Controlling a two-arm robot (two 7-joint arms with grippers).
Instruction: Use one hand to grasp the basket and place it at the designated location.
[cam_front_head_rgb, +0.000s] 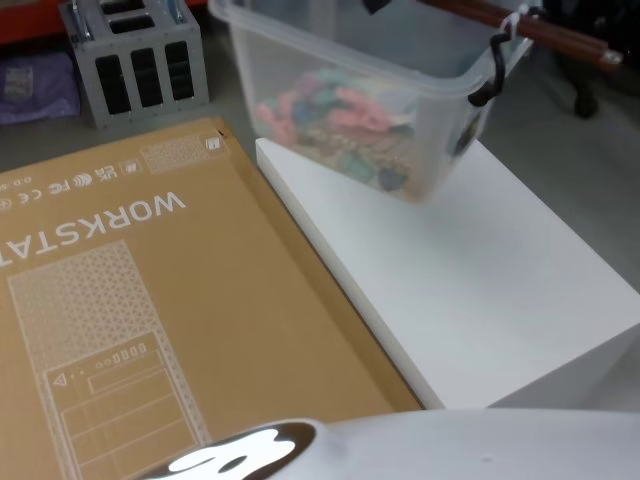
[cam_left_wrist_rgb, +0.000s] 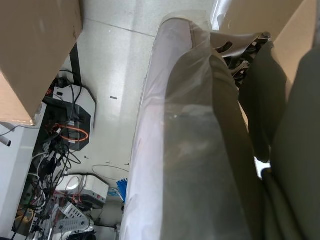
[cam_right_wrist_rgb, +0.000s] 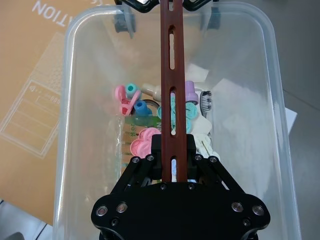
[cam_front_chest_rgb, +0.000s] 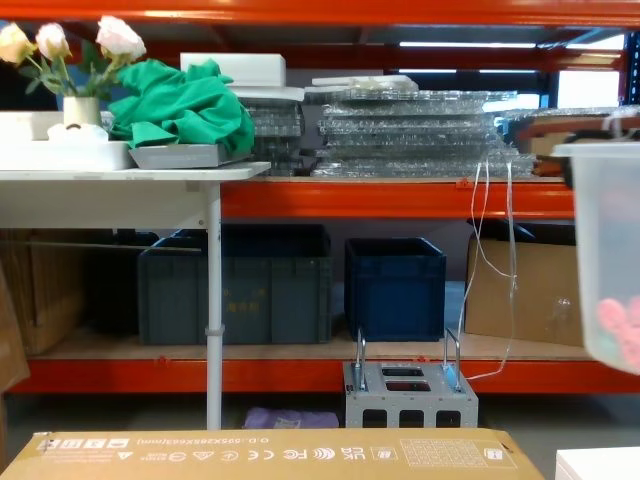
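Starting left of the white platform (cam_front_head_rgb: 500, 300), you have the brown cardboard box (cam_front_head_rgb: 150, 300) lying flat just beside it, and a grey crate (cam_front_head_rgb: 140, 60) on the floor beyond the platform's far-left corner. Above that corner hangs the basket (cam_front_head_rgb: 300, 70), tilted and clear of the platform top, with small coloured pieces (cam_right_wrist_rgb: 140, 145) inside. Your right gripper (cam_right_wrist_rgb: 174, 152) has its reddish-brown fingers clamped on the basket's black handle (cam_right_wrist_rgb: 172, 75).

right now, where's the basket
The basket hangs by its black handle from the right gripper, upper right in the head view, above the far end of the white platform, just right of the cardboard box.
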